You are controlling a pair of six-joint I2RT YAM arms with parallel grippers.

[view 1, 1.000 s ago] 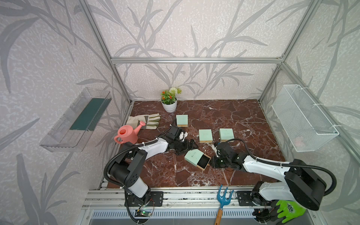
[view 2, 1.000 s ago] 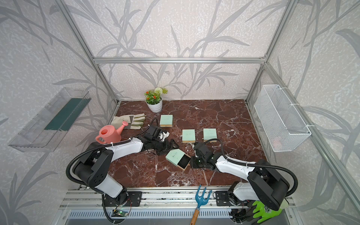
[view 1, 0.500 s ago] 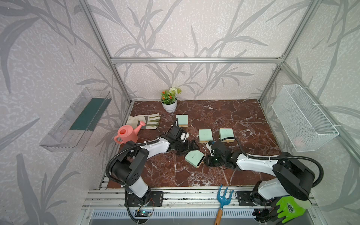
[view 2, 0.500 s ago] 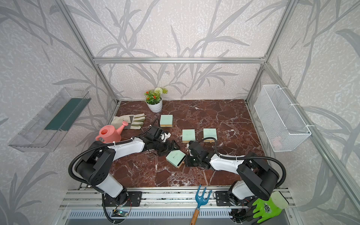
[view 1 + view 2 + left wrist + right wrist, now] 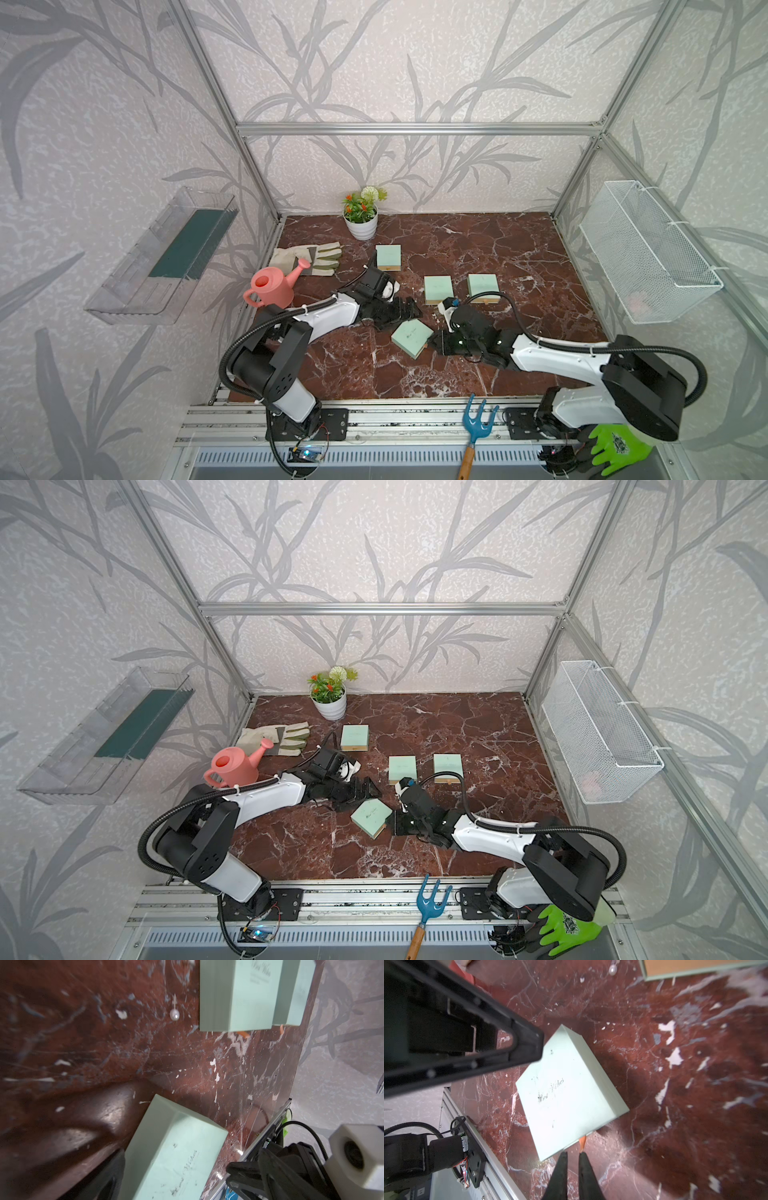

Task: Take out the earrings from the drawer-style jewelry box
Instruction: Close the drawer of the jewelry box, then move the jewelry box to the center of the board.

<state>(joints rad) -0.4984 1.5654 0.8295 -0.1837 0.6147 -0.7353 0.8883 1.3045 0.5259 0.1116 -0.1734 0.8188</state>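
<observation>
Four green boxes (image 5: 388, 255) lie on our red table (image 5: 519, 249). At the left stands a pink watering can (image 5: 272, 286). Next comes our left pincer (image 5: 409, 315), spread wide and holding nothing, just beside the nearest box (image 5: 411, 338). That box lies flat but is turned at a slant, and its drawer is pushed in, so we cannot see inside. One small white earring (image 5: 174, 1015) lies on the bare table near another box. Our right pincer (image 5: 572, 1154) is open only a crack and holds nothing. Its tips sit right by the orange tab (image 5: 582, 1140) on the drawer.
</observation>
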